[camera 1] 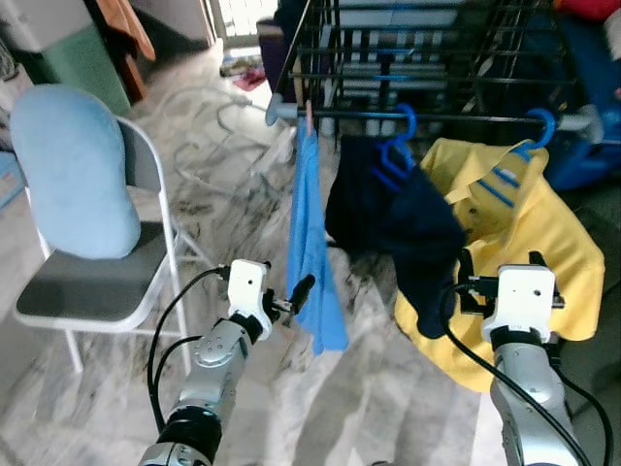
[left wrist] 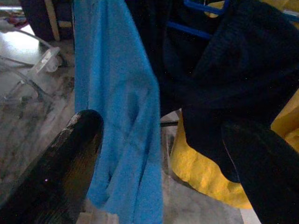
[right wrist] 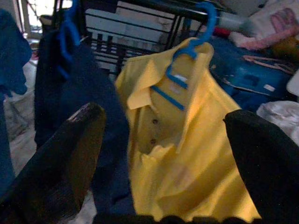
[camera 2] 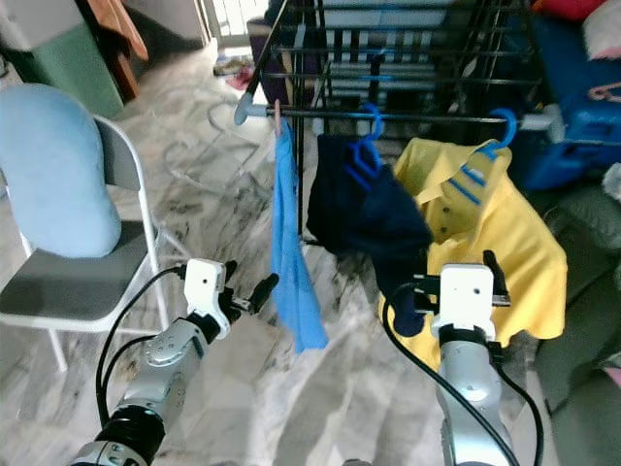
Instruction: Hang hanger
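A dark rail (camera 1: pixel 456 118) of the drying rack carries three garments. A blue cloth (camera 1: pixel 312 243) is pegged at its left end. Beside it a navy garment (camera 1: pixel 398 223) hangs on a blue hanger (camera 1: pixel 398 146). At the right a yellow shirt (camera 1: pixel 529 233) hangs on another blue hanger (camera 1: pixel 536 131). My left gripper (camera 1: pixel 277 286) is open just left of the blue cloth's lower part (left wrist: pixel 126 116), holding nothing. My right gripper (camera 1: pixel 501 262) is open and empty, low in front of the yellow shirt (right wrist: pixel 182 154) and the navy garment's hem.
A white folding chair (camera 1: pixel 87 286) with a light blue cushion (camera 1: pixel 73 170) stands at the left. The black rack frame (camera 1: pixel 427 49) rises behind the rail, with blue items (camera 1: pixel 592 155) and bedding at the far right. Marble floor lies below.
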Motion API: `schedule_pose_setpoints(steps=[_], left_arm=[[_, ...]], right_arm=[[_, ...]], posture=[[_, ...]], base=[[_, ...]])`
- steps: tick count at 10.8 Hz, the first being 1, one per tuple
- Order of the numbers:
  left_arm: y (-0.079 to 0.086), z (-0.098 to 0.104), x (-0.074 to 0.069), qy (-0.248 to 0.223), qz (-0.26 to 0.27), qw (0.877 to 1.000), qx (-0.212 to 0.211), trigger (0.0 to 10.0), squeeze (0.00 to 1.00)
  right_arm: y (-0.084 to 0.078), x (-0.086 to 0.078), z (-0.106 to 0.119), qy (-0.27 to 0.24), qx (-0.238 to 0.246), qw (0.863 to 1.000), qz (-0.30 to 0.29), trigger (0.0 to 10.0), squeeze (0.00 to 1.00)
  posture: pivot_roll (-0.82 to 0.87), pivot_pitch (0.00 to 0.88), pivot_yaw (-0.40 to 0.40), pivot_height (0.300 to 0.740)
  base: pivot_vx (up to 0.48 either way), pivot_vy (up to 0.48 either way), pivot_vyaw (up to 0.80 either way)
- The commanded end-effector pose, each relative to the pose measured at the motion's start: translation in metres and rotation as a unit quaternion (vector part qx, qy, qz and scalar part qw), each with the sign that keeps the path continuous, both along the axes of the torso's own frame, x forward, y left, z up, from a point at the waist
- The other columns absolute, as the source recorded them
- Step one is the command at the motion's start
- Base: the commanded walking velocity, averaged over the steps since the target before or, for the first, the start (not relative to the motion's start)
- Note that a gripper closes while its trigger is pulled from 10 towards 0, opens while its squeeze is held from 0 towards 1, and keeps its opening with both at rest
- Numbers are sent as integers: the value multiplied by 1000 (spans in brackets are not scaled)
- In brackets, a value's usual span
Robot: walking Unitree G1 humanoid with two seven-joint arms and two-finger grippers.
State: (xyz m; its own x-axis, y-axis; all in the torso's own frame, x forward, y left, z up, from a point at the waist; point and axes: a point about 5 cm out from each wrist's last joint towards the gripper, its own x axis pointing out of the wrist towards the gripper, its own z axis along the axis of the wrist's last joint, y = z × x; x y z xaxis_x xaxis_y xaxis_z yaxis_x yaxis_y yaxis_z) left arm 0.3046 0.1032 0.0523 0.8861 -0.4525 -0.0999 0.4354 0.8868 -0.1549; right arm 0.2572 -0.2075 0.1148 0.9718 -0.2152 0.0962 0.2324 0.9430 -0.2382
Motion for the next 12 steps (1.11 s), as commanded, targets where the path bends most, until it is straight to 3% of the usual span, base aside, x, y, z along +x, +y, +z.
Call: schedule_pose_setpoints(steps=[1,4,7,8,11,12], left_arm=[[-2,2,2,-3,-10,1000,2,10000,0],[-5,-4,-1,8,-19,1000,6,10000,0],[-4,1,6,1,-18,1000,12,10000,0],[-3,9,13,-9,-5,1000,-2,10000,0],[-3,7,9,-23,-1,1000,8,10000,0],[-3,7,9,-18,9,1000,-16,10000,0]], right_arm=[[0,-1,-3,4,0,1000,-5,10000,0],[4,0,-13,16,13,1000,-4,10000,0],[3,5,-13,12,12,1000,-4,10000,0],[5,10,-7,0,14,1000,-5,10000,0],[9,6,-8,10,4,1000,26,10000,0],[7,7,-5,7,-6,999,34,10000,0]], posture=[[-237,6,99,740],[-230,0,95,740],[-215,0,115,740],[-193,42,130,740],[-211,73,99,740],[-219,77,92,740]], base=[[0,-360,0],[0,-360,0],[0,-365,0],[0,0,0],[0,0,0],[0,0,0]])
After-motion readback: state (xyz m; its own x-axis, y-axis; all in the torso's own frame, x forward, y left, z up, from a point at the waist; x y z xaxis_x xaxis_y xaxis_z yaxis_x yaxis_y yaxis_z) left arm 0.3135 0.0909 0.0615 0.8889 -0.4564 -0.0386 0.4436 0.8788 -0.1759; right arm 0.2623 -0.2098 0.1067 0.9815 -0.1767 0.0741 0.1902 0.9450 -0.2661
